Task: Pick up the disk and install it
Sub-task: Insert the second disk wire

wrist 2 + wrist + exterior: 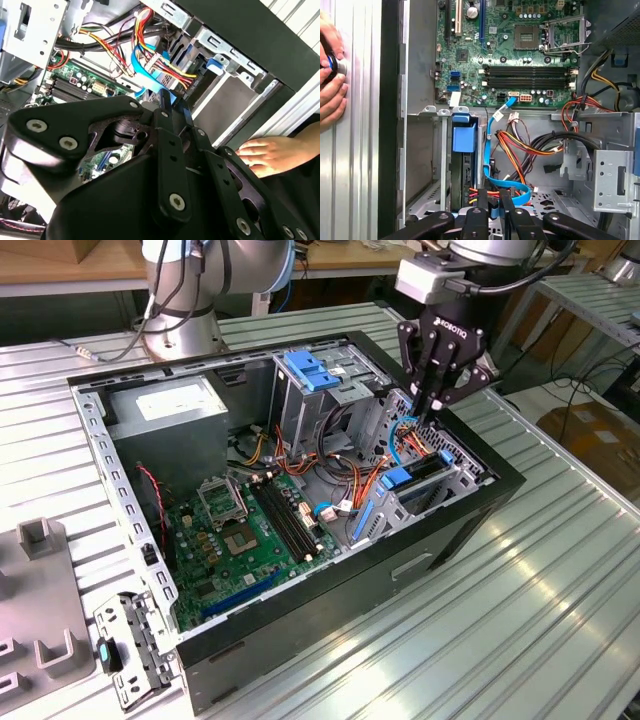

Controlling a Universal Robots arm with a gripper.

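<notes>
one ribbed counter (560, 570) carries the open computer case (480, 502). in its drive cage (458, 472) the disk (402, 480) stands on edge, seemingly seated, blue rail up. the tool (432, 408) hovers above, fingers slightly open with the blue cable's end between them, with the disk at its 7 o'clock in the exterior view. seating it well likely needs a straight, gentle push, clear of the cables (410, 435).

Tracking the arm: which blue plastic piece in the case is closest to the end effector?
The blue tab on the low drive bay by the black wall; the blue cage top sits farther from the end effector.
</notes>
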